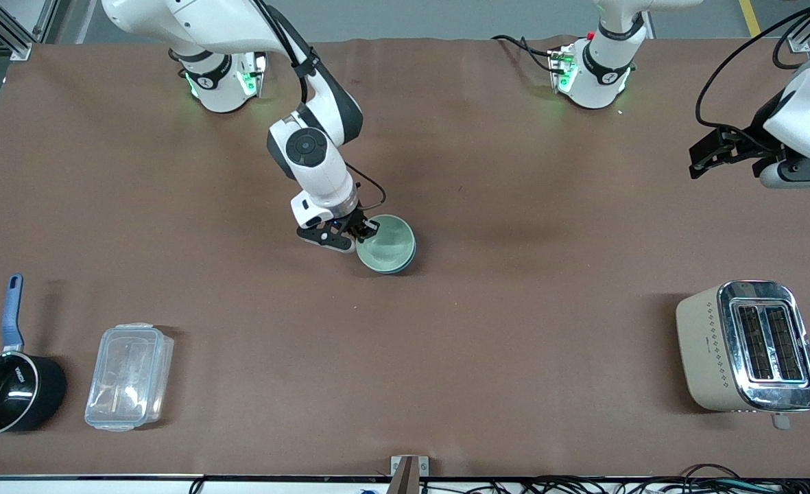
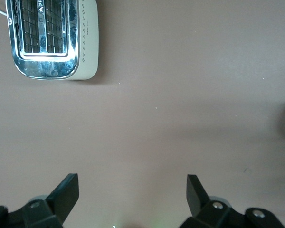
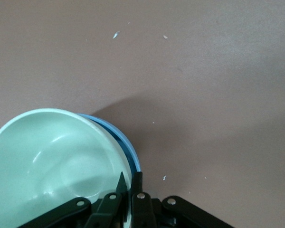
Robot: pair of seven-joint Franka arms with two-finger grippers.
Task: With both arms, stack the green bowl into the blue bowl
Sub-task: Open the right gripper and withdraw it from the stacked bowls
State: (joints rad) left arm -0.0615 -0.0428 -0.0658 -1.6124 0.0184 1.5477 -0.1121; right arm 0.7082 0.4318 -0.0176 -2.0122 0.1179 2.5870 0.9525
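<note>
The pale green bowl (image 1: 385,240) sits tilted inside the blue bowl (image 1: 409,261) near the middle of the table; only a sliver of blue rim shows. My right gripper (image 1: 363,230) is shut on the green bowl's rim at the side toward the right arm's end. In the right wrist view its fingers pinch the green bowl (image 3: 52,161) at the rim, one finger inside, one beside the blue bowl's rim (image 3: 128,145); the gripper (image 3: 130,178) is closed there. My left gripper (image 1: 699,161) waits open and empty, high over the left arm's end; it also shows in the left wrist view (image 2: 133,190).
A cream and chrome toaster (image 1: 747,346) (image 2: 52,38) stands near the front camera at the left arm's end. A black saucepan with a blue handle (image 1: 7,394) and a clear plastic box (image 1: 129,376) stand at the right arm's end.
</note>
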